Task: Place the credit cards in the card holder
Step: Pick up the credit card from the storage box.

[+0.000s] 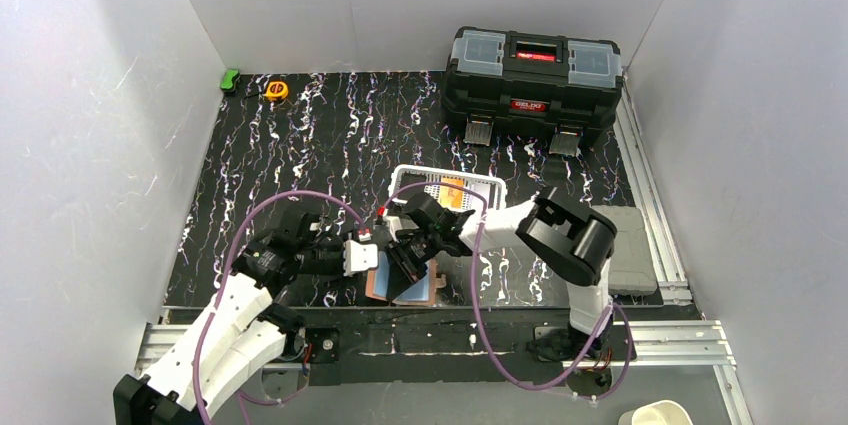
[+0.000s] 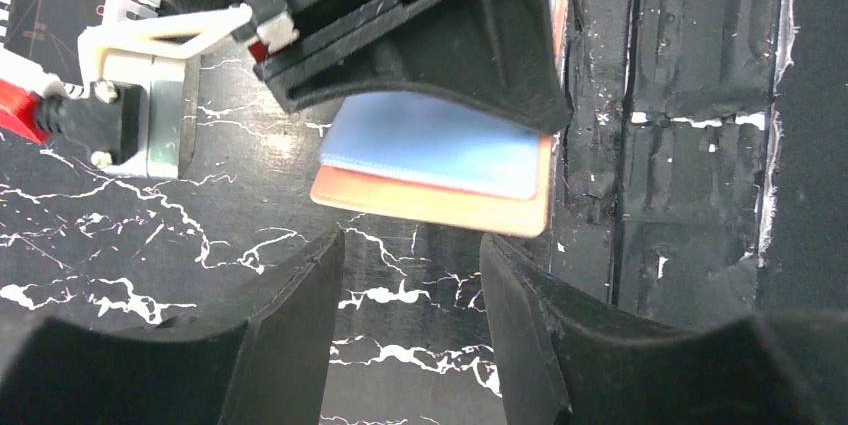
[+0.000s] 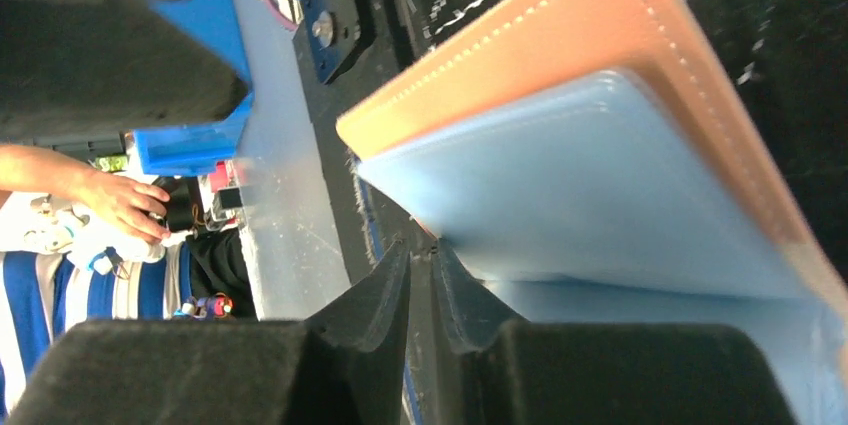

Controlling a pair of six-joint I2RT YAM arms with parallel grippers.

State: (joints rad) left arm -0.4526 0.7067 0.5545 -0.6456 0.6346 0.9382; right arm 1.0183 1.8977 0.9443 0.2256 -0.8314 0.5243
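With our right gripper closed at the edge of the card holder's light blue pocket, we ready insertion; our left gripper, spread wide, hovers beside it, probably for steadying.

The red labels on the black toolbox are too small to read.

The card holder lies at the counter's near edge; the basket sits just behind, the toolbox far back right
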